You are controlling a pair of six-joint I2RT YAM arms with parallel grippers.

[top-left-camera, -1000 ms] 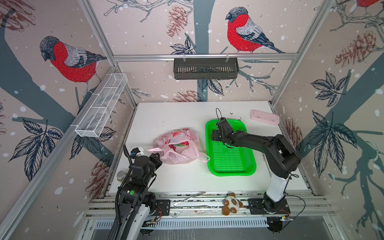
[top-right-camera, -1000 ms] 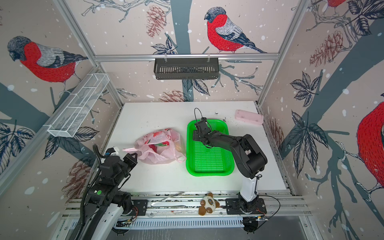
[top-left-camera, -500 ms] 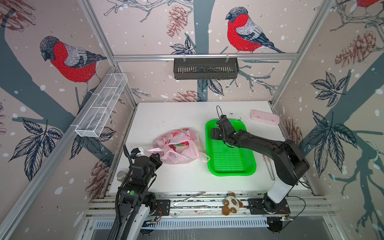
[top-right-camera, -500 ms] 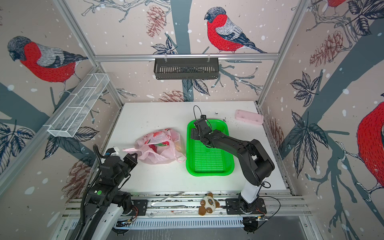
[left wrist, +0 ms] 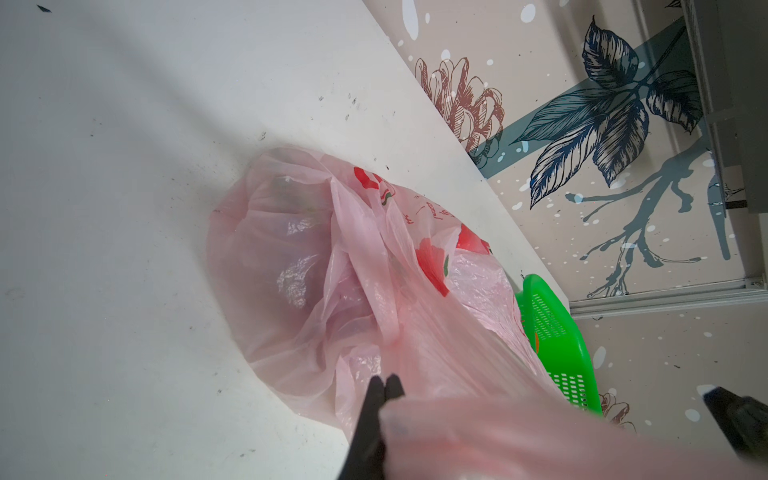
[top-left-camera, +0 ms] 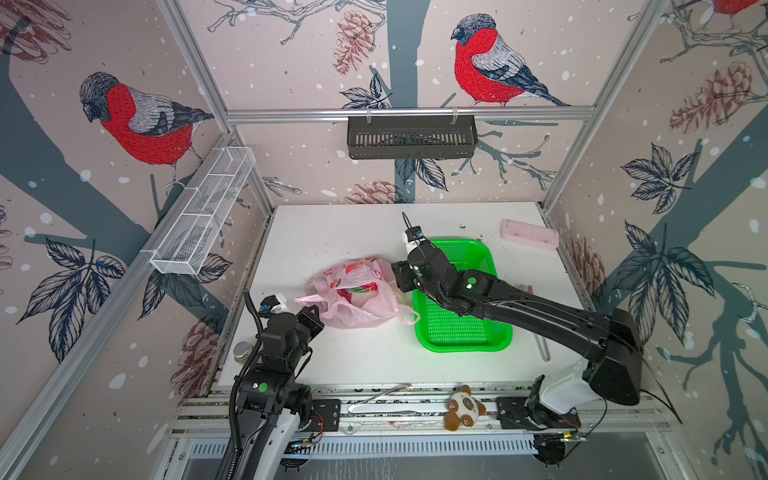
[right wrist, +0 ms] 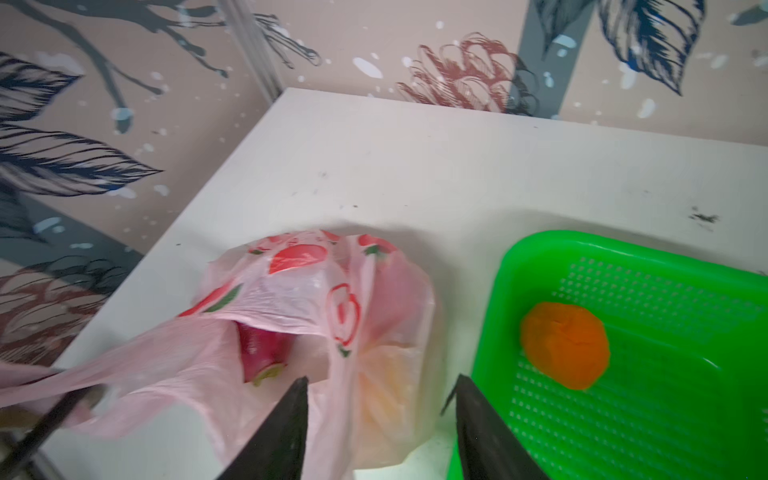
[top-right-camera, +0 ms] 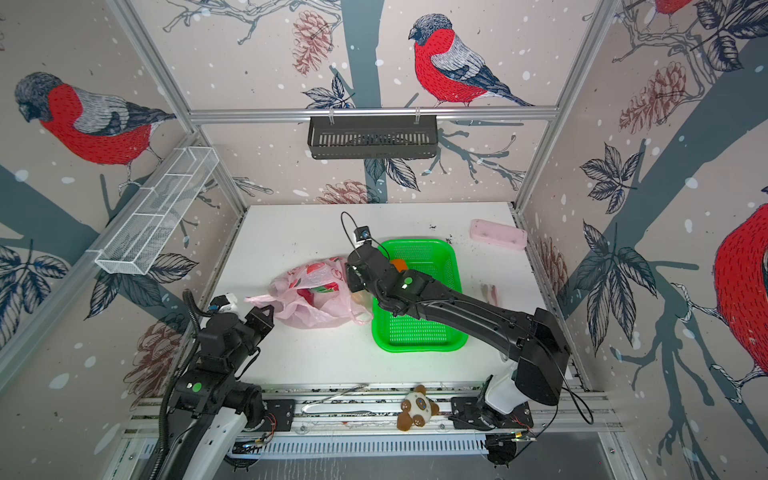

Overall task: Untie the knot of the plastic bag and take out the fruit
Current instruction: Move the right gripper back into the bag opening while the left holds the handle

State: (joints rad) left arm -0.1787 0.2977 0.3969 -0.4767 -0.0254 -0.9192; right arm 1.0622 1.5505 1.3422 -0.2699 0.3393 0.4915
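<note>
Fruit is partly out: one round orange citrus point(right wrist: 565, 349) lies in the green perforated plastic tray point(top-left-camera: 461, 347). Just beside the tray, on the white bench point(top-left-camera: 332, 232), the thin translucent pink plastic bag point(top-left-camera: 353, 295) gapes, with no knot showing. Our left end effector point(left wrist: 384, 384) is clamped on the bag's edge farthest from the tray, which we judge holds the mouth open. Our right end effector point(right wrist: 381, 380), jaws apart and empty, hovers at the bag's tray-side edge, near a magenta dragon fruit point(right wrist: 262, 353) inside.
</note>
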